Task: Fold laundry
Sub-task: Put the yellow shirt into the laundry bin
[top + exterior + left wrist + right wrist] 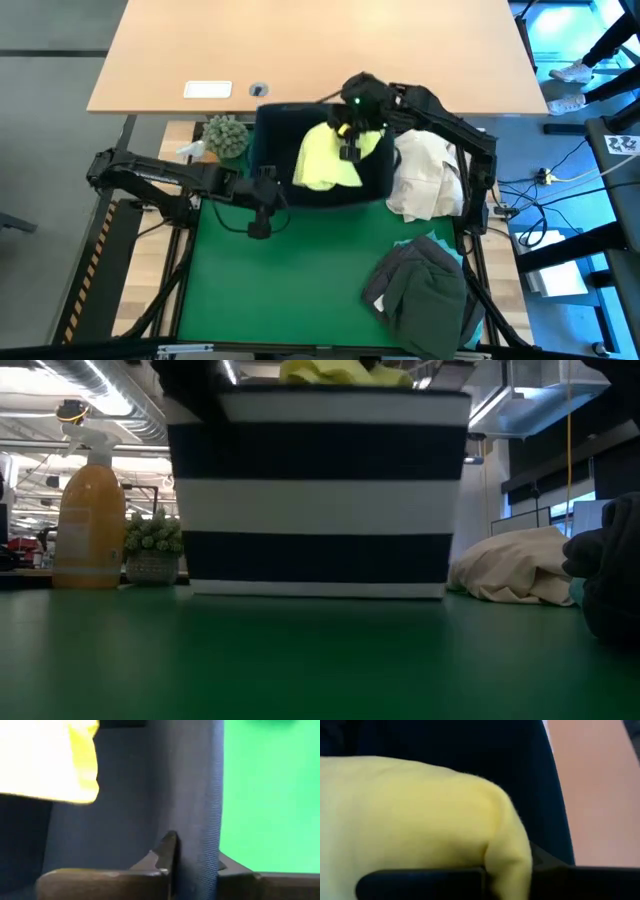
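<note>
Right tool (349, 140) pinches the soft, limp yellow-green cloth shirt (328, 158); left tool (192, 865) clamps the navy fabric bin's wall (192, 795). Shirt light, drapes; regrip at shoulders.

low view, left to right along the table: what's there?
Orange bottle → small plant pot → striped bin with the yellow-green shirt showing over its rim → cream cloth bundle → dark garments at the right edge.
</note>
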Controlling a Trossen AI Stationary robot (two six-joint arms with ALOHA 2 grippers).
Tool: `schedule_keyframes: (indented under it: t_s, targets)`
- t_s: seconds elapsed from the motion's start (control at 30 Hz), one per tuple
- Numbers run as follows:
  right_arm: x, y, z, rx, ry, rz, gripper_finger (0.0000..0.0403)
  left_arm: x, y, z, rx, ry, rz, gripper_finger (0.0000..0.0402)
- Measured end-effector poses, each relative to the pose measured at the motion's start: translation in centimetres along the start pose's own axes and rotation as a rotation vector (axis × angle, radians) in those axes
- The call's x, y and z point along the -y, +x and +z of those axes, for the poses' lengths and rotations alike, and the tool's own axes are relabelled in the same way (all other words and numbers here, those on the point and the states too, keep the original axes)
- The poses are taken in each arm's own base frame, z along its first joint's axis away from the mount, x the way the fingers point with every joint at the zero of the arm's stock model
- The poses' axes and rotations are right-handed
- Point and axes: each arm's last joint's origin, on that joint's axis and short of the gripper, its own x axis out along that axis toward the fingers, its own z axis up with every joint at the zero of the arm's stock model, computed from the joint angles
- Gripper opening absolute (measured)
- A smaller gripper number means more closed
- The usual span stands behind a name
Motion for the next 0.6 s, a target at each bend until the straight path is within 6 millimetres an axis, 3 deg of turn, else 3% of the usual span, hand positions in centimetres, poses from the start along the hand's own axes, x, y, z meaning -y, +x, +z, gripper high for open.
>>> schedule_keyframes:
  t_s: [0.27, 0.47, 0.6]
  targets:
    - [-2.9, 0.2, 0.9, -0.006, -0.029, 0.035, 0.0029, 2.7, -4.2, 0.9, 0.141, 0.053, 0.005, 0.0108]
    - [-3.1, 0.1, 1.2, 0.013, -0.014, 0.024, 0.0029, 2.8, -7.3, 2.4, 0.237, 0.095, 0.132, 0.0155]
    - [-2.9, 0.1, 1.7, 0.065, -0.007, 0.004, 0.0029, 2.4, -8.2, 3.2, 0.293, 0.104, 0.232, 0.0174]
